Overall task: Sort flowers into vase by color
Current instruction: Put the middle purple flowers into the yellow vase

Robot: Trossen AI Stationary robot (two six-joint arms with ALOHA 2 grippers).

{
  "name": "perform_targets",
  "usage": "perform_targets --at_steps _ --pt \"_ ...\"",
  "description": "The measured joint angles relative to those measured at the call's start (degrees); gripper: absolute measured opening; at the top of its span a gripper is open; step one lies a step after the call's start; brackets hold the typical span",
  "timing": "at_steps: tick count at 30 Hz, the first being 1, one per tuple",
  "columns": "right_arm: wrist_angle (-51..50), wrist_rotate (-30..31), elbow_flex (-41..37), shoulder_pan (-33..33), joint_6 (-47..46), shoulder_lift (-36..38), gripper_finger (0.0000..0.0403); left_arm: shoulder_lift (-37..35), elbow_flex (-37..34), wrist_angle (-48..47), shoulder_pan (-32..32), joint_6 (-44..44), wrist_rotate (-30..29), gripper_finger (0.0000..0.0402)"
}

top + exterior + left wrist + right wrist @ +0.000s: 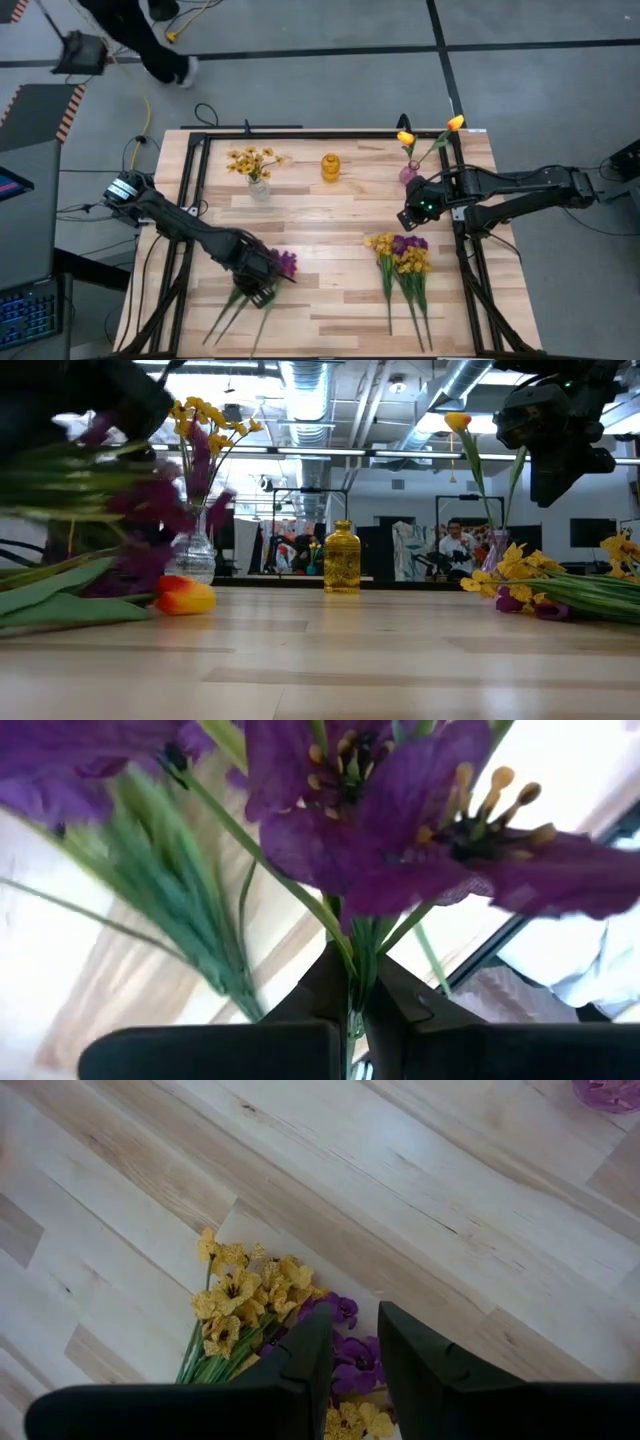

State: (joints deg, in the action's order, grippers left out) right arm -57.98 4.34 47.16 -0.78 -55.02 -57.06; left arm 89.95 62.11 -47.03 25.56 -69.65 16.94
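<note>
Currently your left gripper [262,281] pinches the purple flower [285,262] by its stem near the table's front, blossom pointing sideways. Your right gripper [352,1342] hovers slightly parted above the mixed bunch [404,254].

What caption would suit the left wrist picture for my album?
Left gripper jaws shut on the stems of a purple flower bunch, seen up close.

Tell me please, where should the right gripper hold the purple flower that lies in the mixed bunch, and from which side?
Probably on its green stem, from straight above. The purple flower lies flat on the table among yellow flowers, so its head is crowded, while the stems fan apart toward the near edge. The right gripper hangs open above the heads.
</note>
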Motion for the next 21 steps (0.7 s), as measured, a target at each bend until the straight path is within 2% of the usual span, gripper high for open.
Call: perform_targets --at_steps 12,21 --pt "0.02 0.0 0.0 -0.01 0.0 0.0 0.0113 -0.02 2.11 2.75 -0.07 14.46 -4.68 0.0002" --pt "0.06 0.24 0.0 0.01 0.0 0.0 0.0113 -0.02 2.11 12.24 -1.5 22.03 -10.38 0.0002"
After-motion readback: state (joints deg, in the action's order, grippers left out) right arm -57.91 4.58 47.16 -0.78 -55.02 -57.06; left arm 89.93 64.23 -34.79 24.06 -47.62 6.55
